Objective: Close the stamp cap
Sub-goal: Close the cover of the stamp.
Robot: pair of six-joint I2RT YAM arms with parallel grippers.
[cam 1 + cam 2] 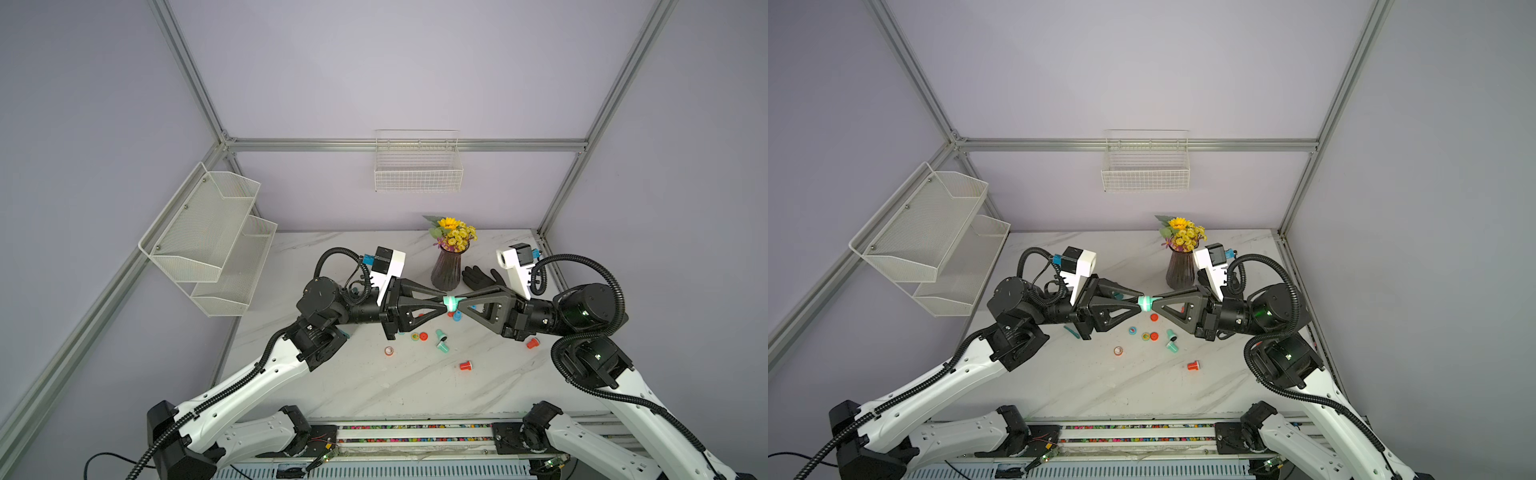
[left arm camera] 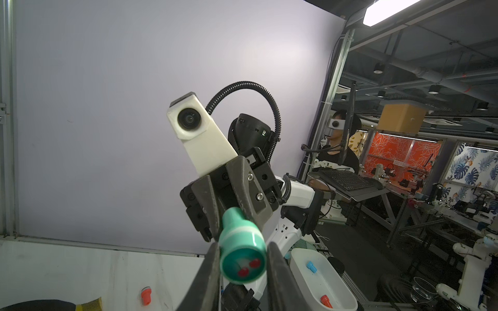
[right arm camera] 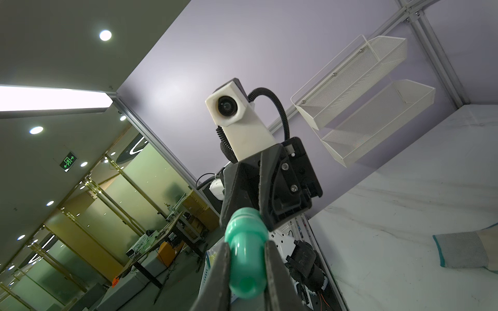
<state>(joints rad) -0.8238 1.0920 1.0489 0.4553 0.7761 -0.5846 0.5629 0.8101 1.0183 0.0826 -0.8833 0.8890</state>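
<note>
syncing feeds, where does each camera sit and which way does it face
Top view: above the robot's base, looking down on the marble table; both arms show, left tool and right tool shut on the teal stamp.
Top view: same head and direction; same arms, teal stamp.
Left wrist: behind the left tool, facing the right tool; own fingers frame the teal stamp.
Right wrist: behind the right tool, facing the left tool and mesh rack; own fingers show.
Shared: both wrist views see the teal stamp, from opposite ends.
</note>
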